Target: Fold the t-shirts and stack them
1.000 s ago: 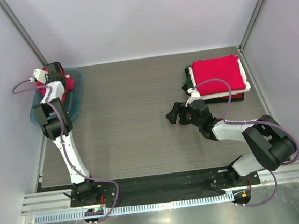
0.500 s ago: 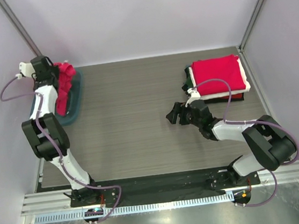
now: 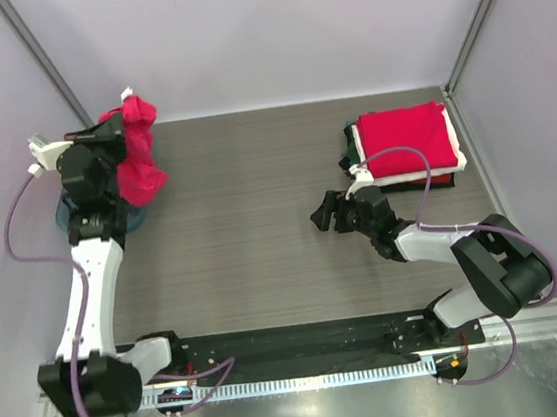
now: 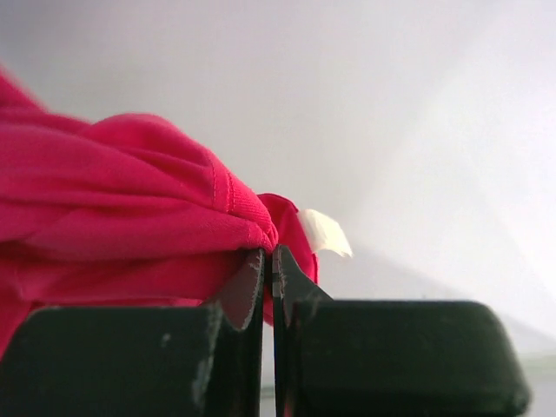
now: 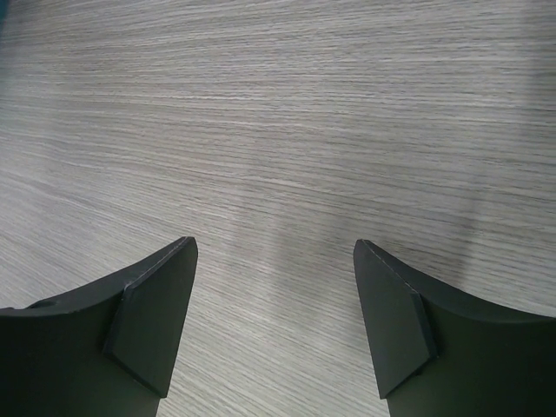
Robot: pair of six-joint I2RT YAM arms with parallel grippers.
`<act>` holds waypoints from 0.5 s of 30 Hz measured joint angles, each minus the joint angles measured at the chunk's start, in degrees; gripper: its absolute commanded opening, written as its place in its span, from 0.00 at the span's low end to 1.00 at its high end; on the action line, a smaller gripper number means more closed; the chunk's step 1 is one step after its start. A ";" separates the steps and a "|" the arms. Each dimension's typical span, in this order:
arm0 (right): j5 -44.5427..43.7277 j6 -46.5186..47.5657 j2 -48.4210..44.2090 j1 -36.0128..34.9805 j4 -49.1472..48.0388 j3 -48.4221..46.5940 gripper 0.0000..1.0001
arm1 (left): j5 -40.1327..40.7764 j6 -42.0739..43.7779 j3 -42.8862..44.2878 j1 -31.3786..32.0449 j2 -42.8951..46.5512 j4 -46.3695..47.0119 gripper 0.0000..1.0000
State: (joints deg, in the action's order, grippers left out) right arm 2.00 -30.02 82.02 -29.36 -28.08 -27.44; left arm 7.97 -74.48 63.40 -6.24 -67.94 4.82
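- PINCHED: My left gripper [image 4: 269,261] is clamped tight, jaws all but meeting, on a fold of the crimson t-shirt [image 4: 130,208]. The white neck label [image 4: 324,233] pokes out just past the fingertips, so the hold seems to be near the collar.
- ALOFT: From that pinch the shirt hangs bunched in the air at the far-left corner of the table [image 3: 237,193], above the teal tray [image 3: 61,215]. I judge it high enough for the cloth to drop free before being carried to open wood.
- WAITING: My right gripper [image 5: 274,261] is spread wide and holds nothing. It is poised low over bare table mid-right, likely placed to help lay the shirt flat.
- DESTINATION: Behind it, at the far right, sits the stack of folded t-shirts [image 3: 406,139], red on top with white and dark layers beneath. This shirt should end up there once folded.
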 measured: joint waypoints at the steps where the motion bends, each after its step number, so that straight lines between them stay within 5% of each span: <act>1: -0.04 0.02 0.00 0.00 0.02 0.00 0.78 | 0.66 0.61 0.02 3.19 3.21 0.24 0.00; 7: -0.96 0.46 -0.44 0.00 0.52 0.00 0.78 | 0.02 5.16 7.10 17.79 10.25 0.63 0.00; 12: -2.99 0.98 -2.21 0.00 0.74 0.02 0.77 | -3.08 6.21 14.56 21.05 8.87 0.87 0.00; 15: -4.94 0.85 -2.67 0.35 1.16 -0.09 0.66 | -5.79 6.16 15.02 22.49 7.87 1.20 0.00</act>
State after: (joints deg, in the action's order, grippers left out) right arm -2.94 -29.17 79.35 -29.02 -26.92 -27.53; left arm 2.17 -68.31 78.41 16.25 -60.07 6.02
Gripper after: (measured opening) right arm 0.731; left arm 0.010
